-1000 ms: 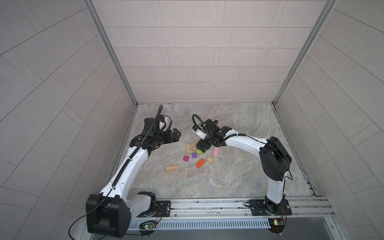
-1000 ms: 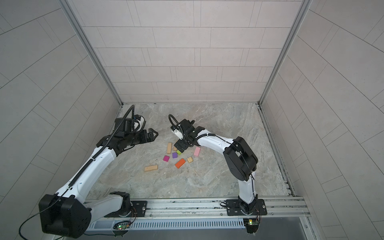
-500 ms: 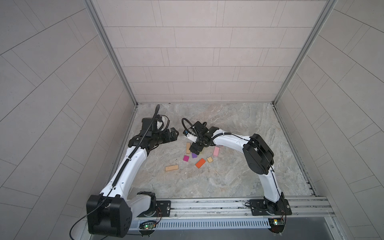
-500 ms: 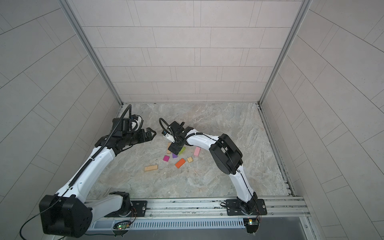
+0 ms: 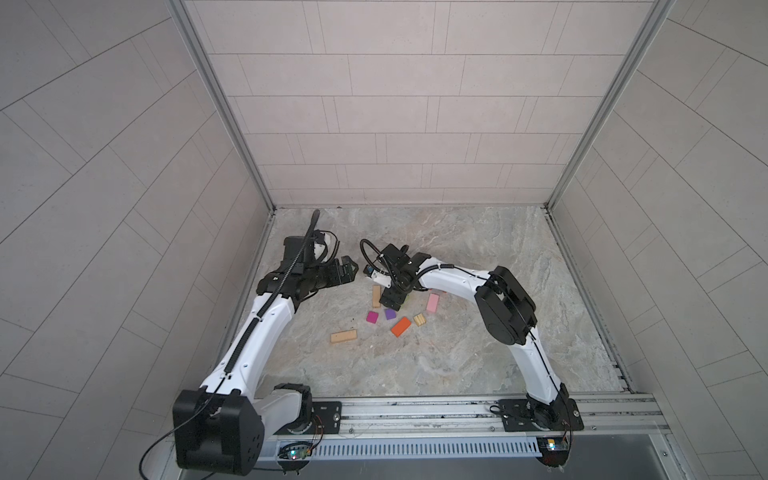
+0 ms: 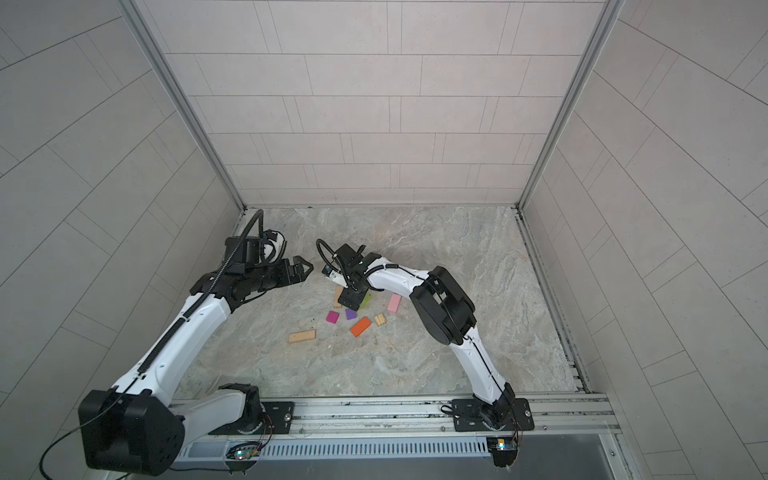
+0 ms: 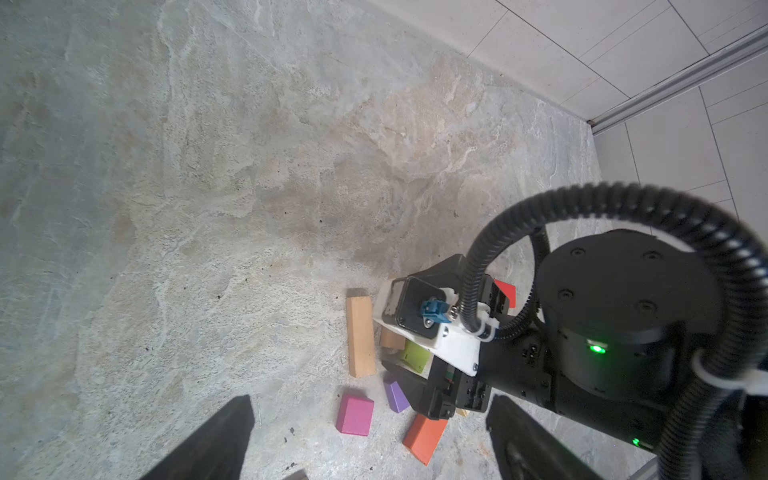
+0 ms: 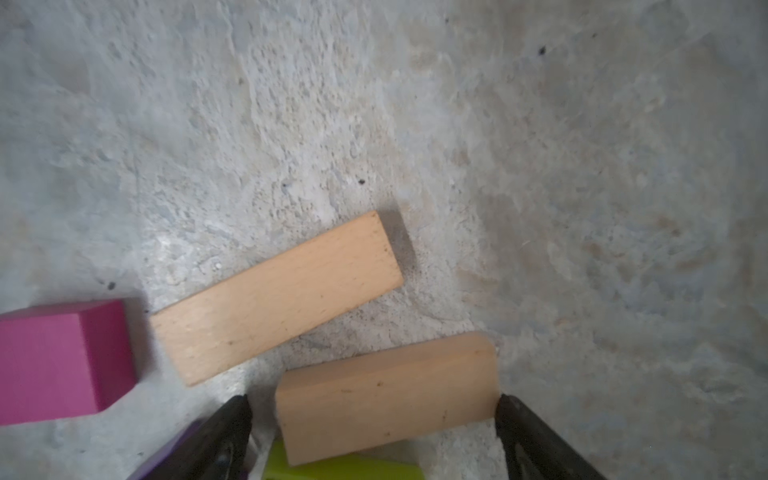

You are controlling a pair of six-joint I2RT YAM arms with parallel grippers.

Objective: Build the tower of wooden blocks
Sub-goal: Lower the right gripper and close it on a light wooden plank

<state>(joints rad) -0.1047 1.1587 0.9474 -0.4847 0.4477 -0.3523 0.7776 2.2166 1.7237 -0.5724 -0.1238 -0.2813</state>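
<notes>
Presently: right hand straddles a short tan block, left hand hangs open

Pale tiled walls (image 5: 395,124) close the stone-patterned tabletop (image 5: 478,353) on three sides, and a metal rail (image 5: 415,415) runs along its near edge. The wood blocks lie in a loose scatter left of the middle, well apart from every wall. Bare surface spreads wide to the right and toward the rail.

The right hand (image 8: 372,399) points down into the scatter, jaws spread wide around a short plain tan wooden block (image 8: 386,399). One fingertip (image 8: 528,440) sits at the block's end; the other stands just off the opposite end across a thin gap.

Just beside that block lie a long flat tan wooden bar (image 8: 276,297), a lime-green block (image 8: 340,467), a purple cube (image 5: 390,313) and a magenta cube (image 5: 372,318). Nearer the rail lie an orange rectangular block (image 5: 400,326), a small ridged tan piece (image 5: 419,319) and, apart from the rest, a second long tan bar (image 5: 344,336). A pink rectangular block (image 5: 432,302) lies under the right forearm, and a red block (image 7: 507,291) shows partly behind the right wrist.

The left hand (image 5: 350,270) hovers over bare tabletop at the scatter's left side. Its jaws are wide open, gripping and touching no block.
</notes>
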